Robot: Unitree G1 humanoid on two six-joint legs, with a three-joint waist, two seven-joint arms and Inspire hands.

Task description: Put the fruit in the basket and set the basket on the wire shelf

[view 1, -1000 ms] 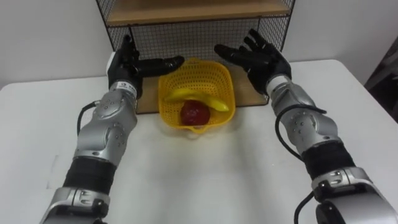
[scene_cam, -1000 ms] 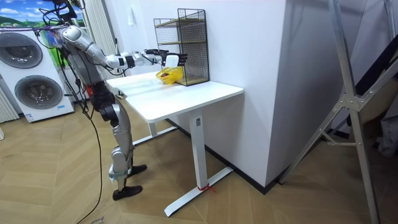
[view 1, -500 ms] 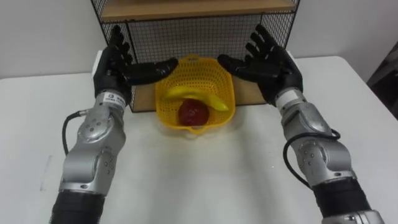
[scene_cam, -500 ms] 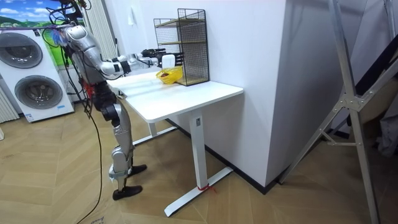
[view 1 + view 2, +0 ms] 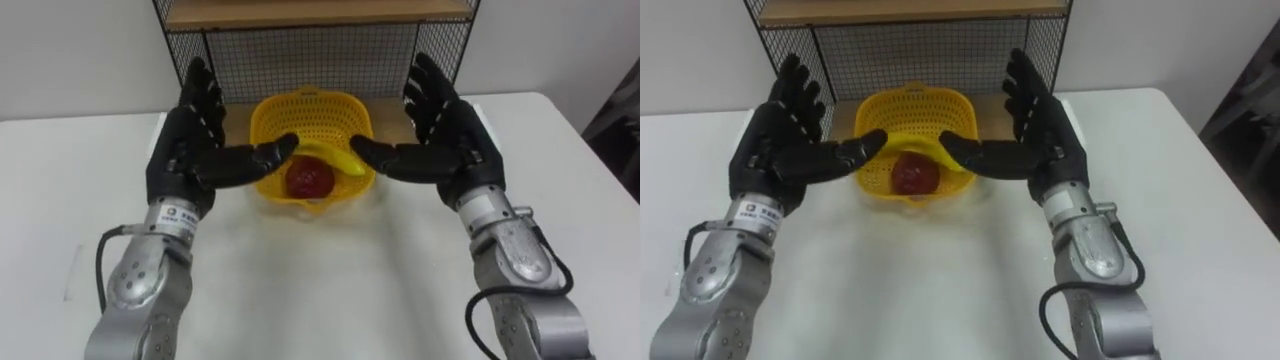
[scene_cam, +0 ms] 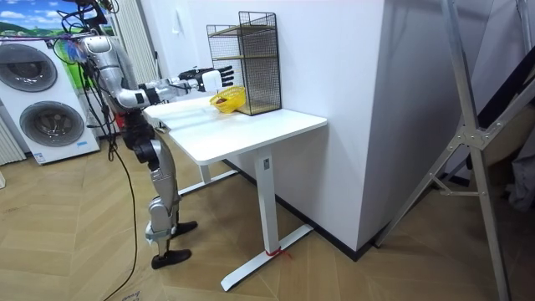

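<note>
A yellow plastic basket [image 5: 322, 115] [image 5: 908, 112] stands half on the wire shelf's [image 5: 320, 45] wooden bottom board, its front edge over the white table [image 5: 330, 280]. In it lie a red apple [image 5: 312, 178] [image 5: 912, 174] and a yellow banana [image 5: 340, 158]. My left hand [image 5: 195, 150] [image 5: 780, 145] is open with straight fingers, just left of the basket and nearer to me. My right hand [image 5: 445, 140] [image 5: 1035, 135] is open on the basket's right side. Both thumbs point inward in front of the basket's rim. In the room view the basket [image 6: 227, 100] sits by the shelf [image 6: 245, 63], and I stand at the table's end.
The wire shelf has a mesh back and a wooden upper board [image 5: 320, 12]. The table's right edge [image 5: 575, 130] lies near a dark object. In the room view, washing machines [image 6: 46, 92] stand behind me and a metal frame [image 6: 476, 142] is at the room view's right.
Both hands have drawn back from beside the basket toward me, now nearer in view. The basket with its fruit stays where it was. My upper body has hardly moved.
</note>
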